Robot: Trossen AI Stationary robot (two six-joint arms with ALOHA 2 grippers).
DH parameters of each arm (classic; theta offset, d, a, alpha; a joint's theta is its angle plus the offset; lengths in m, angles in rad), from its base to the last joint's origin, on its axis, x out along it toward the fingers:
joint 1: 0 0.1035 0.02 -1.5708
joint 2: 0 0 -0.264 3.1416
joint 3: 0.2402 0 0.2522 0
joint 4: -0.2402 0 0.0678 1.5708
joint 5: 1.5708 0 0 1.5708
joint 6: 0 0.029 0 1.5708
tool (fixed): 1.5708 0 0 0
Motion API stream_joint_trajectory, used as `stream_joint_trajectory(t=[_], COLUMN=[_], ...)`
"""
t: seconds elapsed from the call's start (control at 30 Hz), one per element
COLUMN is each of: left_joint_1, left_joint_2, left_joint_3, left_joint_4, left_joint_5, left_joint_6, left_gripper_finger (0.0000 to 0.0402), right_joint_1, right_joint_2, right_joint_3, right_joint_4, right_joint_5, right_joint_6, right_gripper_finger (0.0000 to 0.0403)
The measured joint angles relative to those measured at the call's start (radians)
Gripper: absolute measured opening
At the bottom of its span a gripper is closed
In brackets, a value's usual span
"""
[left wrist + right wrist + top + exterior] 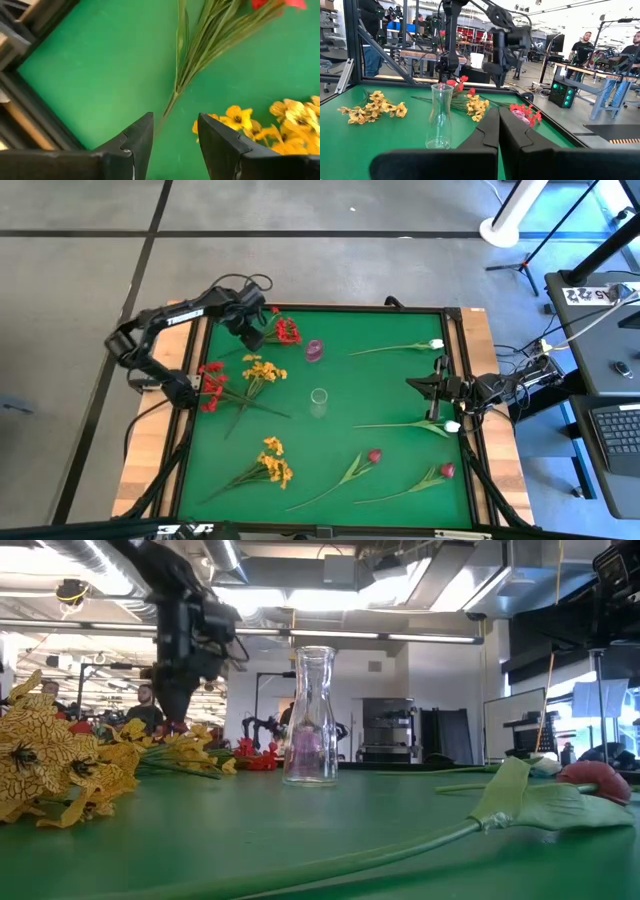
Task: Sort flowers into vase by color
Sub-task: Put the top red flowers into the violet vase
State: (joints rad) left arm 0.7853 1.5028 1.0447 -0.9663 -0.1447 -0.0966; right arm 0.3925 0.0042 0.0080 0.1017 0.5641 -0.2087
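Green tabletop (380,395) strewn with flowers, two vases at its middle, left arm reaching over the far-left corner.

From above, the left pincer (252,330) hangs beside a red bunch (286,330); its wrist view alone shows the fingers (137,140) parted and empty over a green stem (172,97) and yellow blooms (237,117). The right pincer (428,385) waits at the right edge, fingers together, holding nothing. The clear vase (319,397) stands mid-tabletop, the pink-tinted vase (314,350) beyond it; the low view merges them. White buds (436,344) and dark-red buds (375,455) lie right and near.
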Motion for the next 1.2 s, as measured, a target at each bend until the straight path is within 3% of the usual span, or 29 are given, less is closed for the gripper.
stream_joint_trajectory(t=[0.57, 0.73, 0.9, 1.07, 1.2], left_joint_1=[0.024, 0.035, 0.040, 0.039, 0.033], left_joint_2=[0.314, 0.338, 0.258, 0.066, -0.124], left_joint_3=[0.006, 0.008, 0.021, 0.121, 0.225], left_joint_4=[0.067, 0.066, 0.082, 0.035, 0.104], left_joint_5=[-0.020, -0.014, -0.117, -0.129, -0.008], left_joint_6=[0.028, 0.030, 0.024, 0.021, -0.036], left_gripper_finger=[0.0149, 0.0110, 0.0017, 0.0006, 0.0004], right_joint_1=[0.000, 0.000, 0.000, 0.000, 0.000], right_joint_2=[0.000, 0.000, 0.000, 0.000, 0.000], right_joint_3=[0.000, 0.000, 0.000, 0.000, 0.000], right_joint_4=[0.000, 0.001, 0.000, -0.001, 0.000], right_joint_5=[0.000, 0.000, 0.000, 0.000, 0.000], right_joint_6=[0.000, 0.000, 0.000, 0.000, 0.000], right_gripper_finger=[0.0001, 0.0001, 0.0001, 0.0001, 0.0001])
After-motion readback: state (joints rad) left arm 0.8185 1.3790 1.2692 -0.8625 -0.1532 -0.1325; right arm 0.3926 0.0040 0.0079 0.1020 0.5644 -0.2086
